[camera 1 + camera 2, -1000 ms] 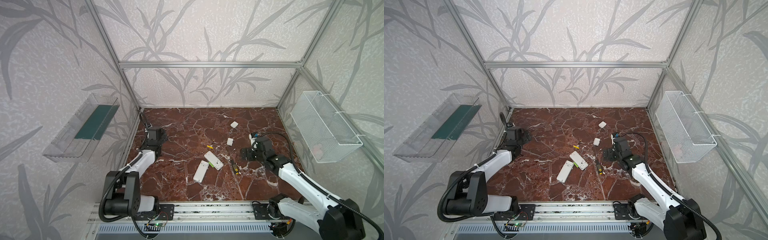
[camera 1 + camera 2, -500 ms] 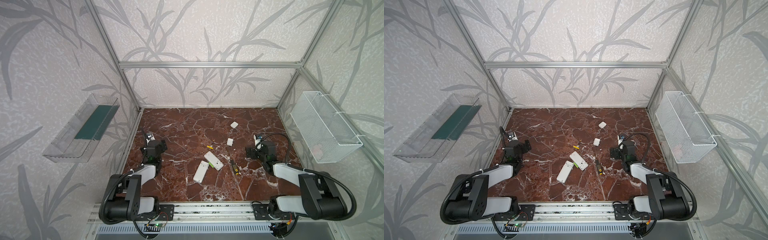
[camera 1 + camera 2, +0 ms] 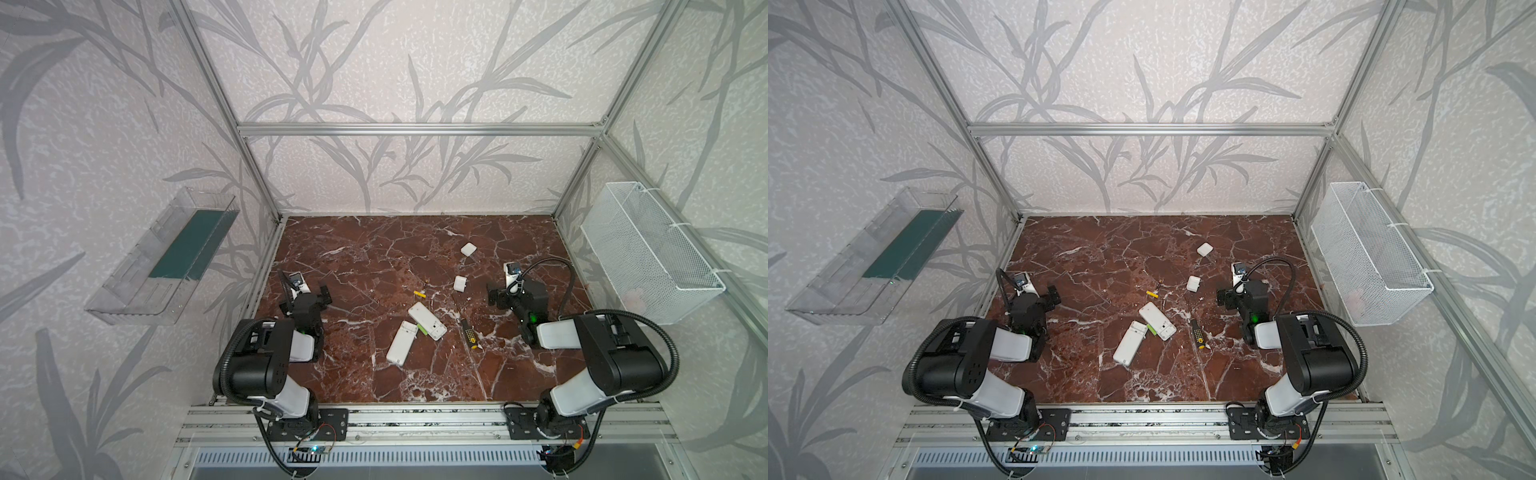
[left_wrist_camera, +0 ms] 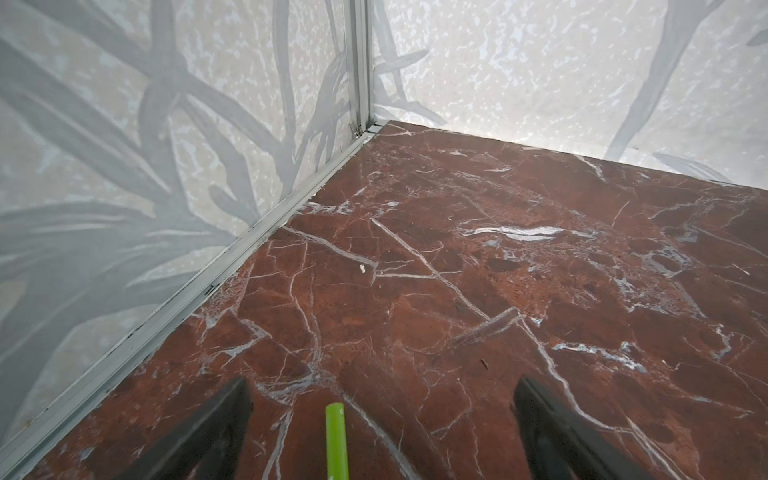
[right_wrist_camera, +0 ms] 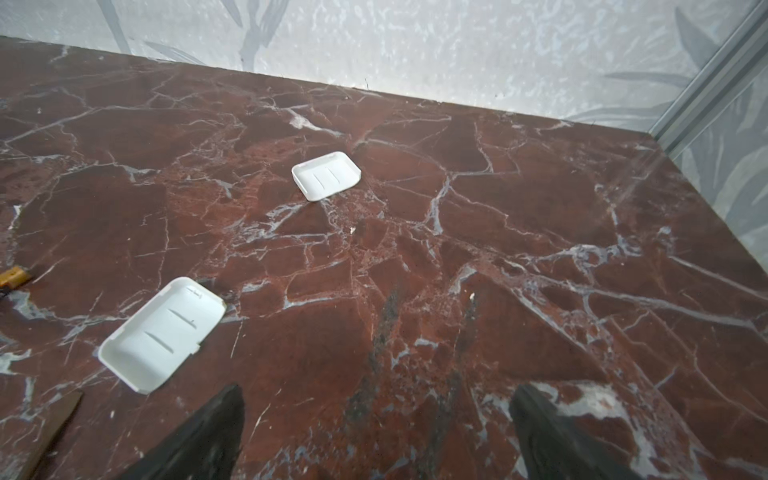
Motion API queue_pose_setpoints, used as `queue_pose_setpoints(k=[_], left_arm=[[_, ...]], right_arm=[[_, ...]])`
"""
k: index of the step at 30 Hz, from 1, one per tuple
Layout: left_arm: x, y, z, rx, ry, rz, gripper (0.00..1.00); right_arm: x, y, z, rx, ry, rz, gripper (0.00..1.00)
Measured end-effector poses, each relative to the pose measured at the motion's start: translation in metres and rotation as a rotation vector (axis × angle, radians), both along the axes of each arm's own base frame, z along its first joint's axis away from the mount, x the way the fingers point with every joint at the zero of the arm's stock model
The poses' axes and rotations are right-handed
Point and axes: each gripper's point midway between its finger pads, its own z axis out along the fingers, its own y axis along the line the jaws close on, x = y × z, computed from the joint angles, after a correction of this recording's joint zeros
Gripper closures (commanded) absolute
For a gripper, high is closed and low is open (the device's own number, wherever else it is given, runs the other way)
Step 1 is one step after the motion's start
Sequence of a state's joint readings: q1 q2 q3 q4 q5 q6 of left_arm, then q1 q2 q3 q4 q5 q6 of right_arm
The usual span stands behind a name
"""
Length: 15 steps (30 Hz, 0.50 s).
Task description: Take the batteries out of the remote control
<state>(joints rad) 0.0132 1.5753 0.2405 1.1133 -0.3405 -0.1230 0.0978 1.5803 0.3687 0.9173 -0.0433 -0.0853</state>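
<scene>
Two white remote controls (image 3: 427,321) (image 3: 402,343) lie mid-floor in both top views, with a lime-green battery (image 3: 422,328) between them. A yellow battery (image 3: 419,293) lies a little farther back. My left gripper (image 3: 305,298) (image 4: 382,384) is open and low by the left wall. In the left wrist view a lime-green cylinder (image 4: 336,440), seemingly a battery, lies between its fingers and touches neither. My right gripper (image 3: 513,291) (image 5: 380,390) is open over bare marble at the right, holding nothing.
Two small white covers (image 5: 326,175) (image 5: 162,334) lie beyond the right gripper. A black-and-yellow screwdriver (image 3: 469,334) lies right of the remotes. A clear tray (image 3: 166,262) hangs on the left wall and a white wire basket (image 3: 648,257) on the right wall.
Both arms have folded back toward the front rail, elbows raised. The left gripper has come nearer along the left wall. Both grippers stay open.
</scene>
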Motion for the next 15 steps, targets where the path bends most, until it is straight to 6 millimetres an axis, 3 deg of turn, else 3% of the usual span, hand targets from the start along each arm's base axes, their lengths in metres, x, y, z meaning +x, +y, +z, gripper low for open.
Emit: queue_pose_setpoints(k=[10, 15], left_arm=[[0.006, -0.006, 0.010, 0.018, -0.033, -0.037, 0.01], [0.022, -0.014, 0.014, 0.030, -0.012, -0.087, 0.01]], right_arm=[[0.003, -0.001, 0.007, 0.001, -0.033, -0.009, 0.01], [0.003, -0.001, 0.007, 0.001, -0.034, -0.009, 0.01]])
